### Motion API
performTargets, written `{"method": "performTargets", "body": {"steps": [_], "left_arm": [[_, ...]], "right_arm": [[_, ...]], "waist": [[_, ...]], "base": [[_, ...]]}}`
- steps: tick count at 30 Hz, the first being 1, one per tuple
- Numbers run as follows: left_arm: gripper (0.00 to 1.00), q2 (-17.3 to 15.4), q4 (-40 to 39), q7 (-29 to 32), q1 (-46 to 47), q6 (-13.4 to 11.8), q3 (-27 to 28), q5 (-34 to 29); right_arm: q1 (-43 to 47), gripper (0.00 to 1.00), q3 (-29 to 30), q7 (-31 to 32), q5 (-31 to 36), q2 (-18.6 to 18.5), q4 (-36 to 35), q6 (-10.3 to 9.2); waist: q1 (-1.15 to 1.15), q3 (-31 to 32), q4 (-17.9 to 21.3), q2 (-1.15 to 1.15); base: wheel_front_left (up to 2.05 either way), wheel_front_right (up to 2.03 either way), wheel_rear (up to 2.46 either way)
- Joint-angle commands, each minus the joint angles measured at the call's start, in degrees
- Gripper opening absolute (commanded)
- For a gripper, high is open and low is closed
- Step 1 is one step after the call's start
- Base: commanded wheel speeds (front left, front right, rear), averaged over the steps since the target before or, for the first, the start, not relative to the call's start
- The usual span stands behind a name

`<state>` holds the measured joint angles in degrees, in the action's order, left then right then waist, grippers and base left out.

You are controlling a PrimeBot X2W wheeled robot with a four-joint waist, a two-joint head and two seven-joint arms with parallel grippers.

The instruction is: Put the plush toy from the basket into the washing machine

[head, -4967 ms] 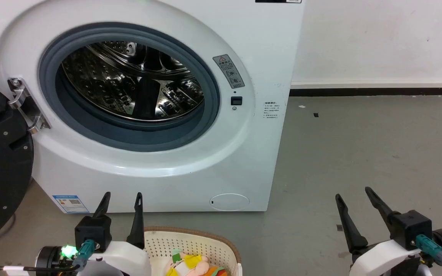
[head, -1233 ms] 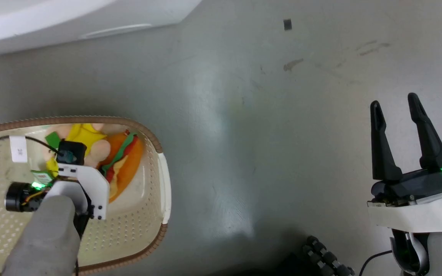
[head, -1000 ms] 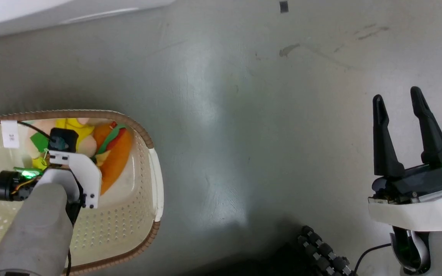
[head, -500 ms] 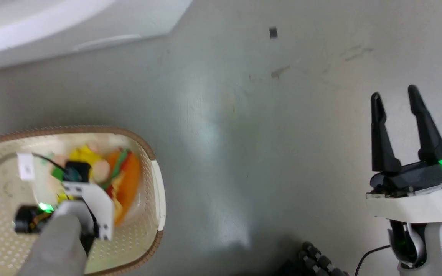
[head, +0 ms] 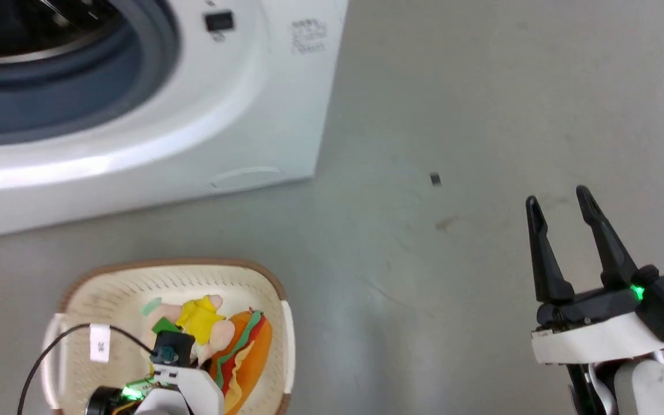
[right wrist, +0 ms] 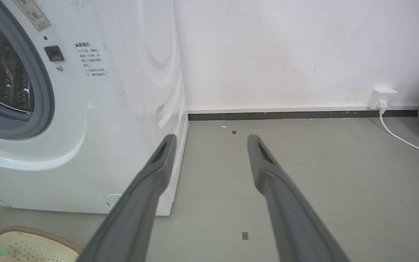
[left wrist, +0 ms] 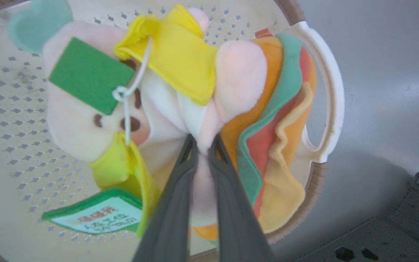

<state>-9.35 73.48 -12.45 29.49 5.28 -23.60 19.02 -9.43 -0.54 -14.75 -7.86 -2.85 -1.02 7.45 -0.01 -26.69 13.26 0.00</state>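
lift-out step: left gripper clamps the plush toy; right gripper spread, empty. next, raise it clear of the basket, into the washing machine

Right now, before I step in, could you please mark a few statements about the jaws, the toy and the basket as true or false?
1. The left gripper has its jaws shut on the plush toy. True.
2. The right gripper holds the handle of the basket. False: its jaws are open and empty, above the bare floor.
3. The plush toy lies inside the drum of the washing machine. False: it is at the basket, outside the machine.
4. A green tag hangs from the toy on a white loop. True.
5. The basket stands on the floor in front of the washing machine. True.
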Motion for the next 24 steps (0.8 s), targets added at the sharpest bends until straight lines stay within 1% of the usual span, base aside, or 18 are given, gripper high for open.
{"method": "performTargets", "body": {"steps": [1, 5, 9, 11, 17, 18, 23, 24], "left_arm": [[0.0, 0.15, -0.49, -0.76, -1.01, 0.4, 0.23, 0.82], [0.0, 0.38, -2.43, -1.97, -2.9, 1.05, 0.39, 1.63], [0.0, 0.34, -6.05, -2.46, -5.2, 1.16, 1.81, 3.05], [0.0, 0.3, -9.97, -2.5, -6.76, 1.01, 2.97, 3.66], [0.0, 0.9, -23.65, -2.53, -14.11, -0.36, 5.35, 2.96], [0.0, 0.97, -26.37, -2.53, -15.38, -0.4, 5.89, 2.77], [0.0, 1.26, -40.74, -2.54, -22.72, -2.55, 10.83, 1.58], [0.0, 1.26, -40.74, -2.54, -22.72, -2.55, 10.83, 1.58]], "right_arm": [[0.95, 1.0, 0.27, -0.25, 0.75, -0.03, 0.47, 0.03], [2.68, 1.0, 1.27, -0.25, 2.31, -0.03, 1.42, 0.03], [4.36, 1.0, 1.5, -0.25, 3.16, -0.03, 1.85, 0.03], [5.16, 1.0, 1.92, -0.25, 3.32, -0.03, 1.88, 0.03], [7.72, 1.0, 3.17, -0.25, 3.32, -0.03, 1.88, 0.03], [8.09, 1.0, 3.21, -0.25, 3.27, -0.03, 1.93, 0.03], [9.08, 1.0, 2.28, -0.25, 2.09, -0.03, 2.04, 0.03], [9.08, 1.0, 2.28, -0.25, 2.09, -0.03, 2.04, 0.03]], "waist": [[0.01, 6.26, -4.23, 0.0], [0.01, 10.15, -6.67, 0.0], [0.01, 13.3, -8.22, 0.0], [0.01, 14.4, -8.91, 0.0], [0.01, 17.43, -10.54, 0.0], [0.01, 17.8, -10.62, 0.0], [0.01, 19.09, -10.11, 0.0], [0.01, 19.09, -10.11, 0.0]], "base": [[0.0, 0.0, 0.0], [0.0, 0.0, 0.0], [0.0, 0.0, 0.0], [0.0, 0.0, 0.0], [0.0, 0.0, 0.0], [0.0, 0.0, 0.0], [0.0, 0.0, 0.0], [0.0, 0.0, 0.0]]}}
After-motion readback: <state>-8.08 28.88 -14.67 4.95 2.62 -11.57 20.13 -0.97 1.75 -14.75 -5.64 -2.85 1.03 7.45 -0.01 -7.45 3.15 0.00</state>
